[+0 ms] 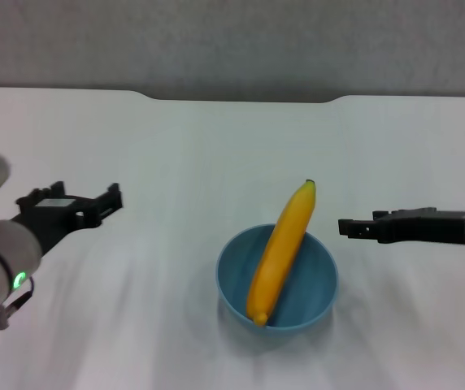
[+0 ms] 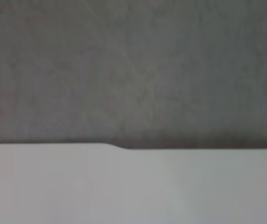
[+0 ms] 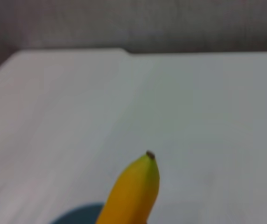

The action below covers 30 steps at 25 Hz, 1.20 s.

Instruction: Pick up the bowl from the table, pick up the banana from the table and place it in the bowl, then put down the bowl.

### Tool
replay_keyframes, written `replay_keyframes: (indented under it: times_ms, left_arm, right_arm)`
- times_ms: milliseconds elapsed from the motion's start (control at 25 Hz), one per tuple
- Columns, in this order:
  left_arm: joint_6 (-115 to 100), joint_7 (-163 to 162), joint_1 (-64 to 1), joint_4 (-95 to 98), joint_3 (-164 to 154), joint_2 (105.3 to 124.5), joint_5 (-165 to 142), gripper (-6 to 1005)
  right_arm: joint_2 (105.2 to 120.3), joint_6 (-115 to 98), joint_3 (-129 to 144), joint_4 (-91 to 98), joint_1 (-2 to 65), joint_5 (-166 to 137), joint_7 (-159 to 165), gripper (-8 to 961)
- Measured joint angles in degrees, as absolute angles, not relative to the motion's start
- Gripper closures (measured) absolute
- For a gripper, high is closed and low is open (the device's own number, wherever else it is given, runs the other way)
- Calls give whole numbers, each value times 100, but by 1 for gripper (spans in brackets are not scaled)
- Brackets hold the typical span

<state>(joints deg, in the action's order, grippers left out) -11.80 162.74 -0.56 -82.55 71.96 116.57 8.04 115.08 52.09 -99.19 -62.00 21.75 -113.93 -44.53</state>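
The bowl (image 1: 277, 286) sits on the counter (image 1: 176, 162) at lower centre, the banana (image 1: 280, 251) propped inside, its tip over the far rim. The left gripper (image 1: 110, 199) at mid-left looks released and holds nothing; whether the right gripper (image 1: 348, 227) at mid-right is spread or clenched I cannot tell.

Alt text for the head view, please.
A banana leans in a blue bowl on a white table, its tip past the far rim. The left claw and right claw hover at either side, holding nothing.
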Motion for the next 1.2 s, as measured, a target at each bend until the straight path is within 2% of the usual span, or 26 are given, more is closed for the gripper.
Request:
replay_keyframes:
  times_ms: [160,360,720,1000,1200]
  left_arm:
    - [15,16277,70,-7610,7125,11661,801,116]
    - [1571,16271,23,-6597,6973,11680,806,116]
    - [3339,16239,-443,-4852,6860,11696,1025,116]
    - [4308,16223,-604,-4121,6841,11706,1294,116]
    - [4932,15951,-979,-3298,6839,11718,1367,116]
  right_arm:
    - [11513,4703,-9726,-5901,1780,-9952,-5955,177]
    - [11514,4351,-9475,-5246,1740,-8571,-7388,180]
    - [11537,4420,-9175,-3619,1864,-5613,-10773,185]
    - [11529,5419,-8970,-2524,1865,-3446,-13055,184]
    - [11536,6504,-8961,-1736,1958,-2464,-14304,199]
